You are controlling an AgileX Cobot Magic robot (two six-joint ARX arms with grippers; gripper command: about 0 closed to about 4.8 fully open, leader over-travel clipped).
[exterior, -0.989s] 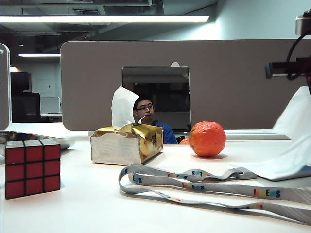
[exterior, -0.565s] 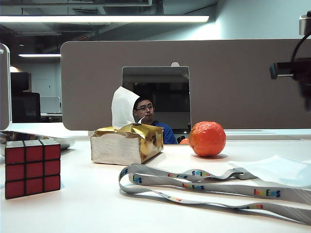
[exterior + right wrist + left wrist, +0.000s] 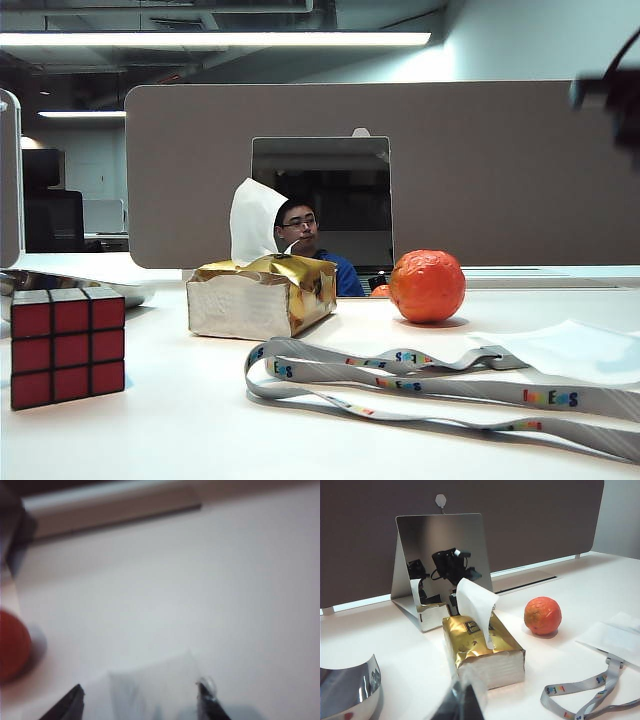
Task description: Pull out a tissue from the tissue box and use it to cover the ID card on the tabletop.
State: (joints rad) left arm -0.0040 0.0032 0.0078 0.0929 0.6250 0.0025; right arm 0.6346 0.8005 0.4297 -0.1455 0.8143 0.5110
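Note:
The gold-topped tissue box (image 3: 262, 296) stands mid-table with a white sheet sticking up from its slot; the left wrist view shows the tissue box (image 3: 482, 647) too. A loose tissue (image 3: 575, 348) lies flat on the tabletop (image 3: 180, 430) at the right, over the end of the grey lanyard (image 3: 430, 385). The ID card is hidden under it. My right gripper (image 3: 142, 702) hovers open above the tissue (image 3: 150, 690), fingers wide apart and holding nothing. Its arm (image 3: 612, 95) is a dark blur at the top right. My left gripper (image 3: 462, 700) shows only as a blurred shape near the box.
A red-faced puzzle cube (image 3: 67, 345) sits at the front left. An orange ball (image 3: 427, 286) rests right of the box. A mirror stand (image 3: 440, 565) is behind the box, and a shiny metal bowl (image 3: 347, 690) lies at the left. A grey partition (image 3: 500, 170) backs the table.
My right gripper opened and let go of the tissue, which dropped flat over the card. The right arm then rose up and away to the right. The left arm stayed still.

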